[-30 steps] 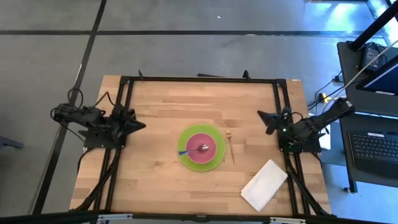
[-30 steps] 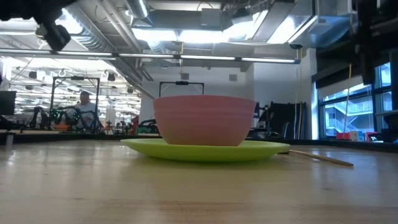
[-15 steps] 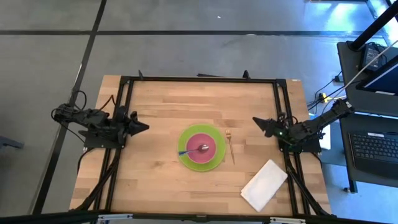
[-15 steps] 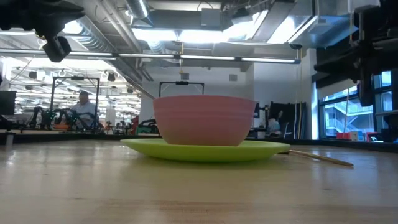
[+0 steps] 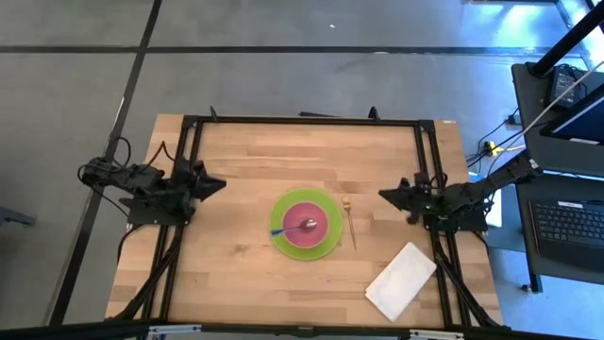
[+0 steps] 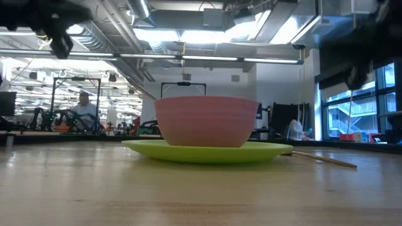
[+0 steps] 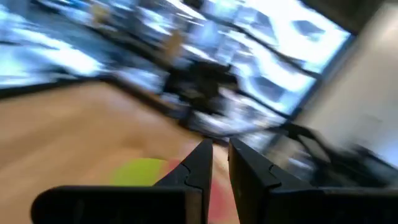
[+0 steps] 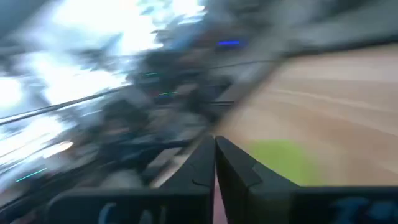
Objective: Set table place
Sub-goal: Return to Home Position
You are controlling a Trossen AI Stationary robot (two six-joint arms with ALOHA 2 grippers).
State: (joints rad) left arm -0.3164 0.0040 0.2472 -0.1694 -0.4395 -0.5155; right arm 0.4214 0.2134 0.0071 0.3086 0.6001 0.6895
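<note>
A pink bowl (image 5: 308, 227) stands on a green plate (image 5: 281, 242) in the middle of the wooden table (image 5: 245, 151). A spoon (image 5: 294, 228) with a blue handle lies in the bowl. A gold fork (image 5: 349, 221) lies flat on the table just right of the plate. A white napkin (image 5: 401, 280) lies flat at the near right. My left gripper (image 5: 221, 185) is slightly open and empty, in the air left of the plate. My right gripper (image 5: 382, 195) is shut and empty, in the air right of the fork. The low view shows the bowl (image 6: 206, 121), the plate (image 6: 207, 151) and the fork (image 6: 323, 159).
A black rail frame (image 5: 302, 120) runs along the table's far edge and down both sides under the arms. Bare wood lies left of the plate and along the far half. A desk with a keyboard (image 5: 571, 222) stands off the table's right side.
My right gripper has moved toward the table's near edge and a little toward the fork and plate, staying shut. My left gripper has shifted slightly toward the far edge. The bowl, plate, fork and napkin have not moved.
</note>
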